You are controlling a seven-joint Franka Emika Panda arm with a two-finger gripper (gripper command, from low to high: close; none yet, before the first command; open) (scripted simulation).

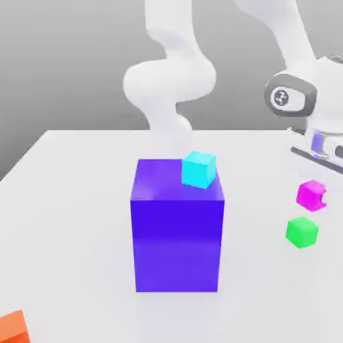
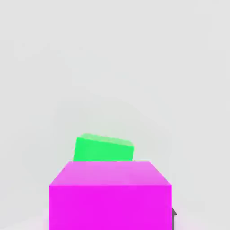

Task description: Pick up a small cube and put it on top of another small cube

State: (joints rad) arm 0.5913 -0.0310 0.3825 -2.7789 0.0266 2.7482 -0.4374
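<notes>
1. The gripper [image 1: 320, 179] sits at the exterior view's right edge, its fingers clamped on the magenta cube [image 1: 311, 195], which hangs just above the green cube [image 1: 301, 232].
2. In the hand view the magenta cube [image 2: 110, 195] fills the foreground with the green cube [image 2: 103, 148] just beyond it, so the two look not yet aligned.
3. To stack well, centre the magenta cube over the green one, square the edges, lower until the faces meet, then release.
4. How high the held cube rides is hard to judge; it seems clear of the white table [image 1: 74, 221].
5. All blocks are smooth, flat-shaded and sharp-edged: a tall blue block [image 1: 177, 241] carrying a cyan cube [image 1: 199, 169], and an orange block [image 1: 13, 328] at the corner.
</notes>
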